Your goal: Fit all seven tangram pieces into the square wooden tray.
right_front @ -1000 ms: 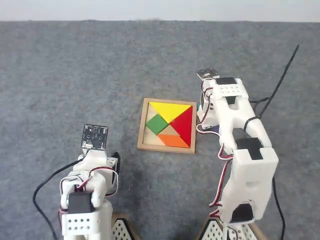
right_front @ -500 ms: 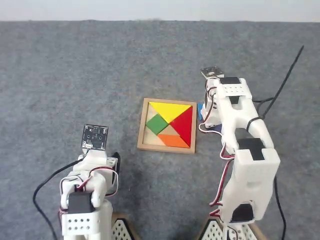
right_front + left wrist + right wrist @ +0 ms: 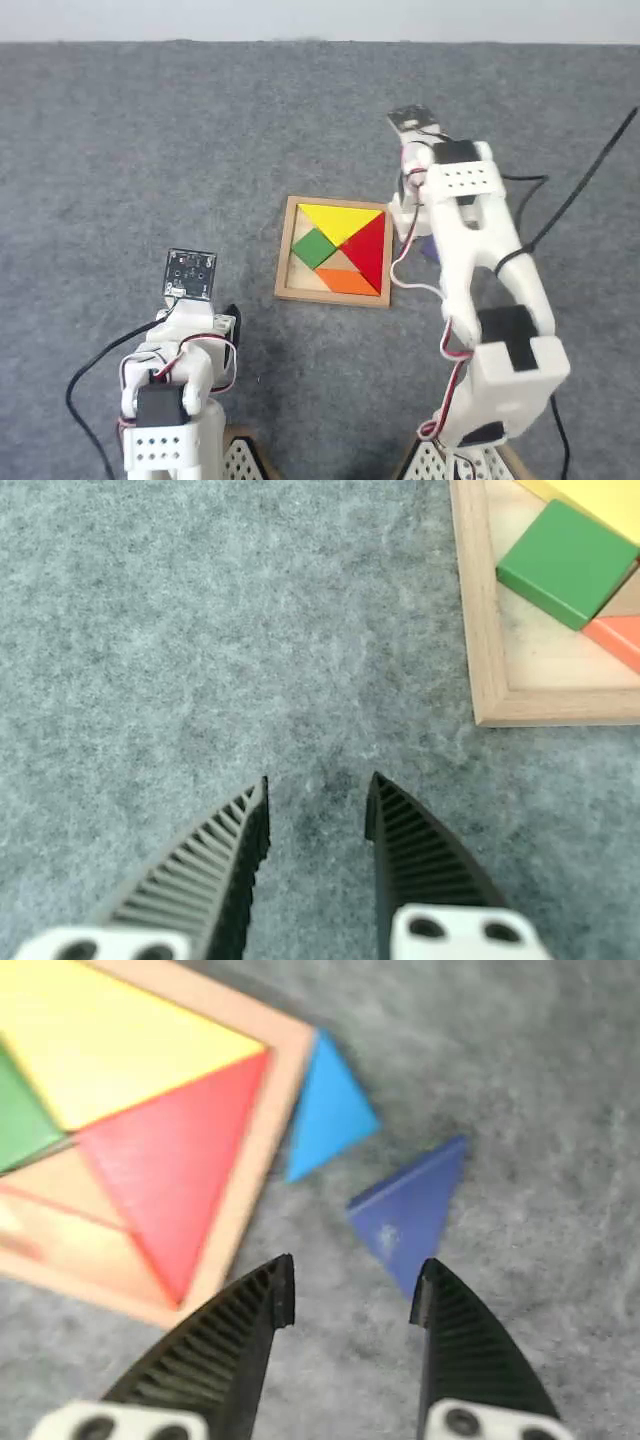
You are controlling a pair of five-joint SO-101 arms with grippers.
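The square wooden tray (image 3: 283, 255) lies mid-table and holds a yellow triangle (image 3: 340, 218), a red triangle (image 3: 371, 250), a green square (image 3: 313, 248) and an orange piece (image 3: 349, 282). My right arm (image 3: 462, 200) stands just right of the tray. In its wrist view the right gripper (image 3: 352, 1285) is open above the carpet, with a dark blue triangle (image 3: 410, 1210) just beyond its fingertips and a light blue triangle (image 3: 330, 1110) against the tray's outer rim (image 3: 285, 1070). My left gripper (image 3: 318, 790) is open and holds nothing, on the carpet short of the tray corner (image 3: 490, 685).
Grey carpet covers the whole table. The left arm (image 3: 175, 370) sits at the front left, well away from the tray. Cables trail from the right arm at the right. Bare wood (image 3: 303, 278) shows in the tray's near left part.
The right arm has stretched farther out and swung slightly toward the tray's far right corner, covering the light blue piece from above. The left arm has not moved.
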